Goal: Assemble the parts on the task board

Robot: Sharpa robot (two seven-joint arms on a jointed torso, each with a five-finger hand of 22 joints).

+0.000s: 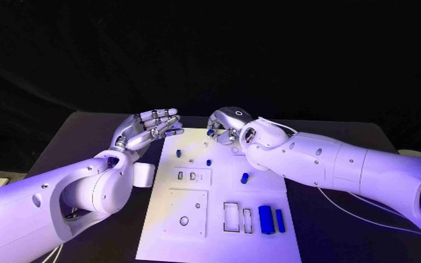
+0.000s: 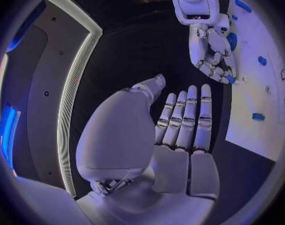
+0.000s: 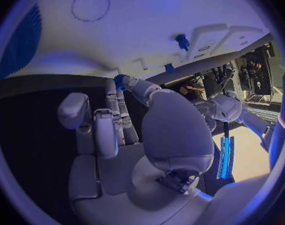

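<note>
Right hand pinching small blue part — over task board's far edge

White task board mid-table, small blue parts scattered on it.

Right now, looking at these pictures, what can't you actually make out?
- Small blue part at the right hand's fingertips: too small in every view to tell its shape.
- Task board, head view: the right arm covers its right edge; the left arm hides part of its left side.
- Board recesses: too small to tell their depth.
- Left hand: open, holds nothing.
</note>
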